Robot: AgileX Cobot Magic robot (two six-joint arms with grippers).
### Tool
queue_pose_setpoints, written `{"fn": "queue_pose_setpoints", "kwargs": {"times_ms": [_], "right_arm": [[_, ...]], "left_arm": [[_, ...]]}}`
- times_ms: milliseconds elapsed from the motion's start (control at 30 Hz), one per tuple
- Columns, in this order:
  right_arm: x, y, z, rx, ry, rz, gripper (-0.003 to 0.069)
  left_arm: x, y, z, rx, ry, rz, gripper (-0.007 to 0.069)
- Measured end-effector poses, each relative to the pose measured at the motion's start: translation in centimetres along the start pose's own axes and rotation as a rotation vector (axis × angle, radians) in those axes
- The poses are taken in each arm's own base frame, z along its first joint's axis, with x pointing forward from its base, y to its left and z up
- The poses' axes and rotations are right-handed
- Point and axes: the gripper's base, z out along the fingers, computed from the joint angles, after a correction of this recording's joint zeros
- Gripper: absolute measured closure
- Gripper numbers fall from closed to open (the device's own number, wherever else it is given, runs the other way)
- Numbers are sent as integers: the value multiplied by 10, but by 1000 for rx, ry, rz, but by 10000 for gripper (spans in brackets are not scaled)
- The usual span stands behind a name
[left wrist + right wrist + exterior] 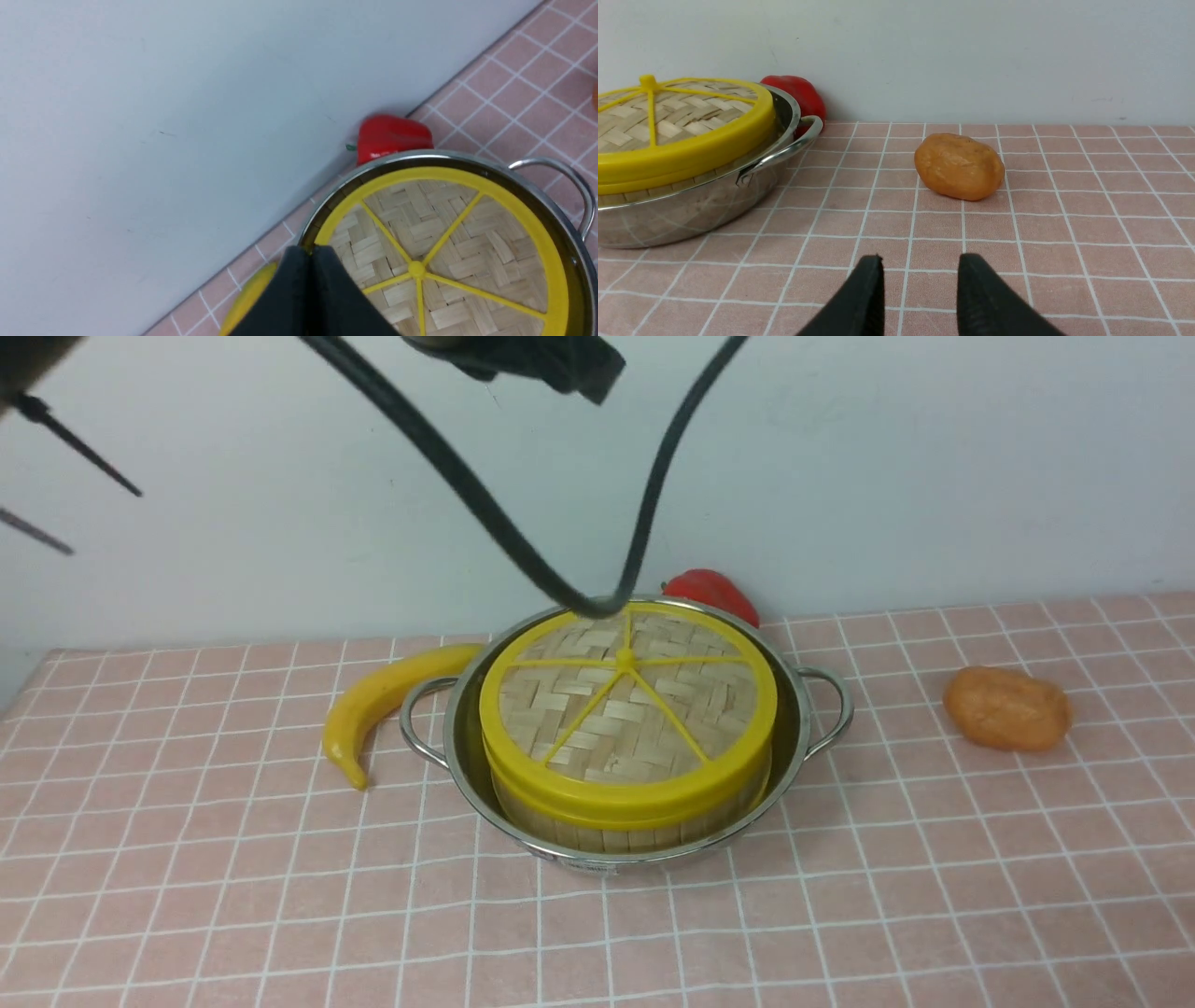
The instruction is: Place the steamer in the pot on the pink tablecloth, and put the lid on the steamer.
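L gripper jaws pressed together, holding nothing, above lid's far-left rim. R gripper jaws apart, empty, over pink tablecloth. Lid sits on steamer inside pot, centre of cloth.

You'll find nothing legible here: the pot shows only a sliver of a small label at its base, too small to read

Red pepper partly hidden behind the pot near the worktop's far edge. Banana tip tucked behind the pot's rim. Steamer interior concealed under the lid; pot's label too blurred to read.
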Motion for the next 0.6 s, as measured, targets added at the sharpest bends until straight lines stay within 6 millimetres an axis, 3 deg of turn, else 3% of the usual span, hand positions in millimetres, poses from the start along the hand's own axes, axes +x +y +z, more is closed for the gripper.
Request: {"fn": "queue_pose_setpoints", "kwargs": {"times_ms": [333,467,533,600], "right_arm": [[0,0,0,0,0,0,417],[0,0,0,0,0,0,417],[0,0,0,0,-1,0,417],[0,0,0,0,0,0,417]], "left_arm": [[-1,4,-7,-21,-22,14,636],[8,12,-11,-52,47,-50,633],[18,17,-19,-68,72,-91,627],[37,25,-43,-86,37,-147,620]]}}
